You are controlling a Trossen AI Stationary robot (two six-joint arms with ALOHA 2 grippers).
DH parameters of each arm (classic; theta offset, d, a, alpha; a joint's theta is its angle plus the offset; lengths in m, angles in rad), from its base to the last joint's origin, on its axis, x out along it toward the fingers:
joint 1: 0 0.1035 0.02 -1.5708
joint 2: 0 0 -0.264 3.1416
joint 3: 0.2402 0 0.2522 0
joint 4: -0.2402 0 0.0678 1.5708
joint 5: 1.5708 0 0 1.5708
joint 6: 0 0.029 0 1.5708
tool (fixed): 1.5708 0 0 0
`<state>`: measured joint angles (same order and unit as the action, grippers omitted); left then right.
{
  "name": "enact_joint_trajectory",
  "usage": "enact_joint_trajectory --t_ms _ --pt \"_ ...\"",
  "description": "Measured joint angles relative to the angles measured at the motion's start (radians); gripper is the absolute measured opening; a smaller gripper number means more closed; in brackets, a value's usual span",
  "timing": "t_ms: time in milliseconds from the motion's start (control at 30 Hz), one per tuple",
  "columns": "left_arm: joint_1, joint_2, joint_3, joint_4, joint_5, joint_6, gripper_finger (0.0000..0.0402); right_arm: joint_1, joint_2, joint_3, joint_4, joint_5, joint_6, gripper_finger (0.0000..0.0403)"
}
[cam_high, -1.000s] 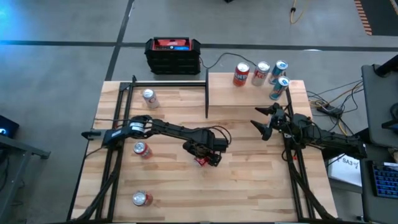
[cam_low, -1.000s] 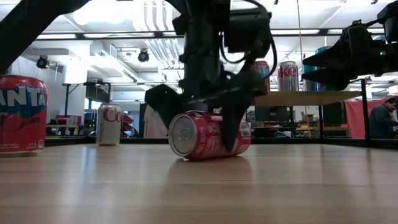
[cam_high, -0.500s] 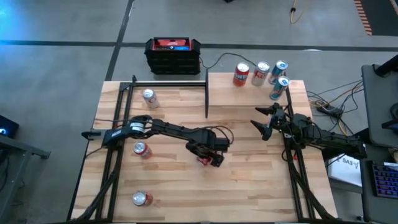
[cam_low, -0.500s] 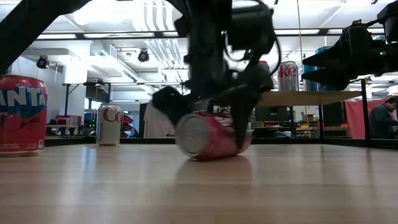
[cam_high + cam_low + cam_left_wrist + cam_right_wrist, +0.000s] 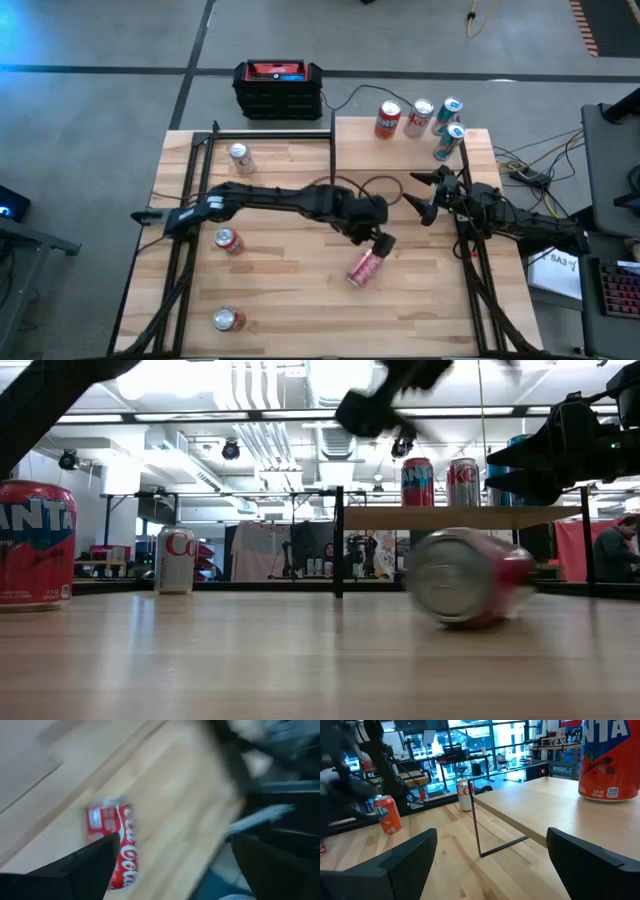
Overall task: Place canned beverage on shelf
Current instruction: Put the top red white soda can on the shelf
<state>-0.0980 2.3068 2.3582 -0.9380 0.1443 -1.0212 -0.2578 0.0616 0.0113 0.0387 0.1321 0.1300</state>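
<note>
The red Coca-Cola can point(image 5: 364, 268) is lying on its side on the wooden tabletop point(image 5: 280, 310), a bit below and right of centre in the overhead shot. It's loose, nothing has hold of it. In the table-level shot it shows blurred at centre right, silver end facing the camera point(image 5: 470, 577).

The left gripper point(image 5: 381, 243) is just up and left of that can, fingers spread and holding nothing. In its own wrist camera the can sits beyond the two dark fingers point(image 5: 95, 865), apart from them.

The shelf point(image 5: 400, 150) is the pale board at the upper right of the table. It's got four upright cans on it: an orange-red Fanta point(image 5: 388, 119), a silver Diet Coke point(image 5: 420, 117), and two blue-and-silver cans point(image 5: 448, 116) point(image 5: 450, 141) at the right end.

The right gripper point(image 5: 420, 196) hangs just below the shelf's lower right edge, claw released and empty.

Elsewhere on the table there are three more cans: a silver one point(image 5: 239, 157) standing upper left, a red one point(image 5: 227, 240) at middle left, and another red one point(image 5: 227, 319) lower left. So that's eight cans total, four shelved and four on the table.

A black-and-red box point(image 5: 279, 88) sits on the floor just above the table's top edge; can't tell what's in it.
</note>
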Motion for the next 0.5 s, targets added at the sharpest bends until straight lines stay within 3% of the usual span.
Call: enact_joint_trajectory --t_ms 100,233,500 --pt "0.004 -0.088 -0.063 0.144 -0.013 0.038 0.0368 0.000 0.000 0.000 0.001 0.000 0.000 0.0359" --pt "0.011 -0.142 -0.053 0.239 0.003 0.166 0.0368 0.000 0.000 0.000 0.000 -0.001 0.000 0.0359" --pt "0.001 -0.122 -0.048 0.129 0.003 0.226 0.0368 0.000 0.000 0.000 0.000 0.000 0.000 0.0359"
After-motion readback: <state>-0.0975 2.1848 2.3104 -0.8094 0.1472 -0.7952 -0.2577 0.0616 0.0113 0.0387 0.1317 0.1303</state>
